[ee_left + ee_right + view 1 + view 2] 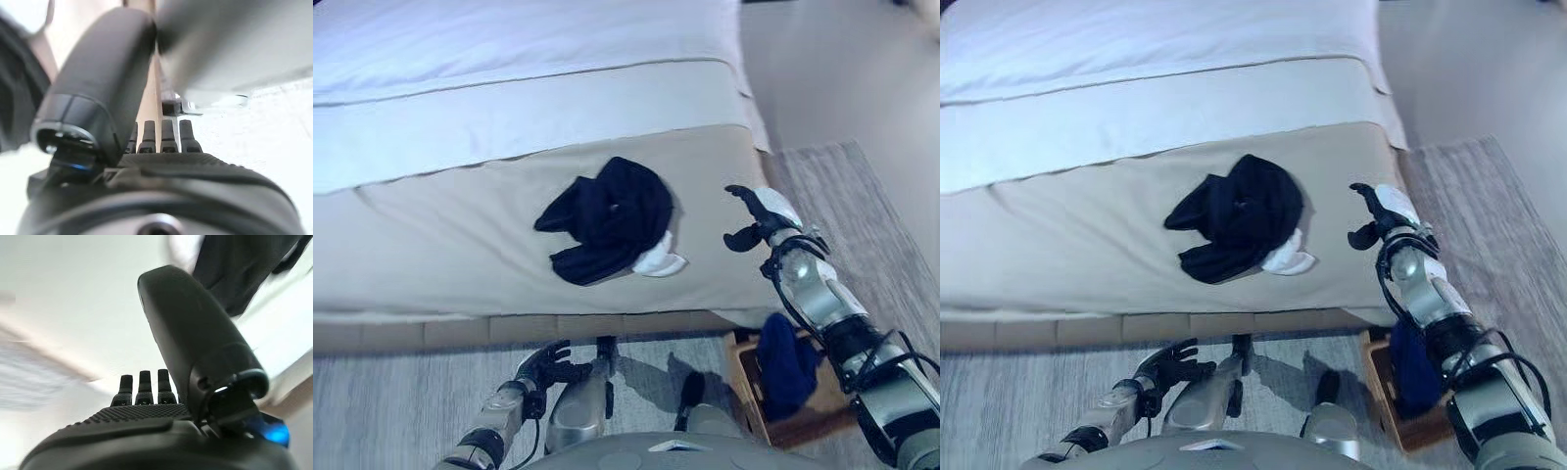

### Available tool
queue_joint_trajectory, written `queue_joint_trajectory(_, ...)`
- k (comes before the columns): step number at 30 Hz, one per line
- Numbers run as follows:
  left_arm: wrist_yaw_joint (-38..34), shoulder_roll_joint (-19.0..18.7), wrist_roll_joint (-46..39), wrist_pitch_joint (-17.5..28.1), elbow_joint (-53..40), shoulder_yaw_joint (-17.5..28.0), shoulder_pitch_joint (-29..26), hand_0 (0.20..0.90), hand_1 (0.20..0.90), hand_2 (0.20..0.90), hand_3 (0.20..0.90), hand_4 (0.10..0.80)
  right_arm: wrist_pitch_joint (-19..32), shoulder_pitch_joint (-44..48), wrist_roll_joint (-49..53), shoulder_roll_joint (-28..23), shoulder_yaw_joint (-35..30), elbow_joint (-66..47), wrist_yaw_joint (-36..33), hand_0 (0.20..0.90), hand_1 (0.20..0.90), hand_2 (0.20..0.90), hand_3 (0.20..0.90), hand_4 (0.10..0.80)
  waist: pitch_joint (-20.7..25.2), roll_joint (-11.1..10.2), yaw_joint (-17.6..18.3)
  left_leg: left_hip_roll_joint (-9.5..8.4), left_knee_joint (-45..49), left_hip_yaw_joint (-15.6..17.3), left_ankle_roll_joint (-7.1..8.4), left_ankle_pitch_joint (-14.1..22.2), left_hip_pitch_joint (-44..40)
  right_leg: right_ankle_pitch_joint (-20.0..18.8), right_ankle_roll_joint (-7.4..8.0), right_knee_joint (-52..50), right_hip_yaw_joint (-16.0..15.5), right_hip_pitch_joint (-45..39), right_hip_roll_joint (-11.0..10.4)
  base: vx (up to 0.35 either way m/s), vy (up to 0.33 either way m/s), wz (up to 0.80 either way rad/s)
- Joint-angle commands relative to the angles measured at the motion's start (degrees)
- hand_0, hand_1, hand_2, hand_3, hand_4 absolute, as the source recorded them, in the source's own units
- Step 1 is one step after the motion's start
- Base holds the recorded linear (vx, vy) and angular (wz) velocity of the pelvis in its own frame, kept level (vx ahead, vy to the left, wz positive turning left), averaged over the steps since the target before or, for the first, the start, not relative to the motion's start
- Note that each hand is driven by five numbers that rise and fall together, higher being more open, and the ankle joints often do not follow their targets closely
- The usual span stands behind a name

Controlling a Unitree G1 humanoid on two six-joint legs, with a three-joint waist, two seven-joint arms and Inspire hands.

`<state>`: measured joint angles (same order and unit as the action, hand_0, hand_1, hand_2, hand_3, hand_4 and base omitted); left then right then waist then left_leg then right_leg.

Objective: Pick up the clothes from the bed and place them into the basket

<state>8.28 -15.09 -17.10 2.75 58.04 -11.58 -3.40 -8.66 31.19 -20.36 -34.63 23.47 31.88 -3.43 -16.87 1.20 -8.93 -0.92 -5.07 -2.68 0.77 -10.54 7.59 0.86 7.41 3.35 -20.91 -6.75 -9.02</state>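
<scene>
A heap of dark navy clothes (607,217) with a white piece (663,262) at its edge lies on the beige bed cover (440,245), near the bed's front right. My right hand (764,217) is open and empty, held above the bed's right corner, a short way right of the heap. The heap also shows past its thumb in the right wrist view (239,269). My left hand (546,364) hangs low in front of the bed, fingers relaxed, holding nothing. A brown basket (824,406) stands on the floor at the bed's right corner with a blue garment (785,370) in it.
White sheets (509,59) cover the far part of the bed. A wooden bed base (431,333) runs along the front. Grey floor (862,196) lies to the right of the bed, with a pale wall beyond.
</scene>
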Motion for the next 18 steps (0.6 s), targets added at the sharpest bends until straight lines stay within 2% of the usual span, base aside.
queue_joint_trajectory(1,-0.79,-5.49,-1.07,0.87,1.49,-2.38,-1.2,0.9,0.9,0.9,0.9,0.8,1.72,13.1,-2.24,0.29,3.12,2.9,-5.97,0.9,0.9,0.9,0.9,0.8,-1.81,-2.46,-5.81,-1.55,7.07,0.43,-2.09,10.64,-1.63,-0.1,-3.35,-11.07,-0.99,8.36,-1.29,0.0,0.003,0.47)
queue_joint_trajectory(6,-1.27,-8.02,-3.2,0.68,1.49,-2.13,-3.05,0.9,0.9,0.9,0.9,0.8,-1.03,23.96,-2.33,3.45,6.52,10.57,-7.54,0.9,0.9,0.9,0.9,0.8,-5.15,-2.99,-10.67,-1.86,7.18,-2.75,-2.42,9.44,1.97,-1.16,-3.02,-12.81,-3.82,9.54,-2.33,0.011,0.002,0.53)
queue_joint_trajectory(8,-0.68,-8.43,-3.41,1.21,1.81,-1.6,-3.47,0.9,0.9,0.9,0.9,0.8,-2.94,26.79,-2.56,4.75,7.3,15.94,-5.39,0.9,0.9,0.9,0.9,0.8,-5.71,-3.44,-12.62,-1.71,6.29,-3.81,-2.03,9.96,2.17,-0.04,-2.51,-12.91,-4.11,9.25,-2.28,0.07,-0.063,0.43)
queue_joint_trajectory(9,0.03,-8.9,-3.37,2.11,1.99,-1.57,-3.56,0.9,0.9,0.9,0.9,0.8,-7.61,28.72,-0.83,5.51,7.97,22.51,-1.19,0.9,0.9,0.9,0.9,0.8,-6.07,-3.58,-14.51,-1.68,5.65,-4.83,-1.91,9.34,3.3,0.45,-2.61,-12.57,-5.26,9.44,-2.28,0.005,-0.047,0.43)
queue_joint_trajectory(12,0.99,-9.43,-2.71,3.0,1.95,-0.95,-3.24,0.9,0.9,0.9,0.9,0.8,-12.11,29.13,3.75,6.47,8.21,32.67,5.73,0.9,0.9,0.9,0.9,0.8,-6.59,-3.84,-17.4,-1.45,4.56,-7.11,-1.83,8.59,4.08,1.31,-2.82,-12.87,-7.26,9.34,-2.37,0.056,-0.055,0.38)
queue_joint_trajectory(15,1.88,-9.45,-1.99,3.92,2.41,-0.57,-3.15,0.9,0.9,0.9,0.9,0.8,-17.89,29.53,0.55,6.95,7.14,37.72,10.23,0.9,0.9,0.9,0.9,0.8,-6.69,-3.81,-19.07,-1.31,4.19,-8.54,-1.58,8.06,4.4,2.44,-3.25,-13.27,-8.47,8.93,-2.3,0.085,-0.04,0.4)
queue_joint_trajectory(17,2.73,-9.54,-0.49,3.98,1.04,-0.3,-3.07,0.9,0.9,0.9,0.9,0.8,-21.11,29.23,-2.25,6.26,8.04,41.89,15.58,0.9,0.9,0.9,0.9,0.8,-6.92,-3.71,-20.73,-1.38,3.94,-9.91,-1.41,7.58,5.17,2.95,-3.32,-13.38,-9.91,8.61,-2.31,0.076,-0.061,0.28)
queue_joint_trajectory(18,2.79,-9.7,-0.36,3.62,0.2,-0.56,-3.14,0.9,0.9,0.9,0.9,0.8,-21.92,29.07,-2.08,6.1,8.01,42.78,16.54,0.754,0.754,0.754,0.73,0.63,-7.0,-3.69,-21.2,-1.44,3.82,-10.37,-1.3,7.3,5.47,3.03,-3.28,-13.34,-10.45,8.54,-2.24,0.059,-0.071,0.37)
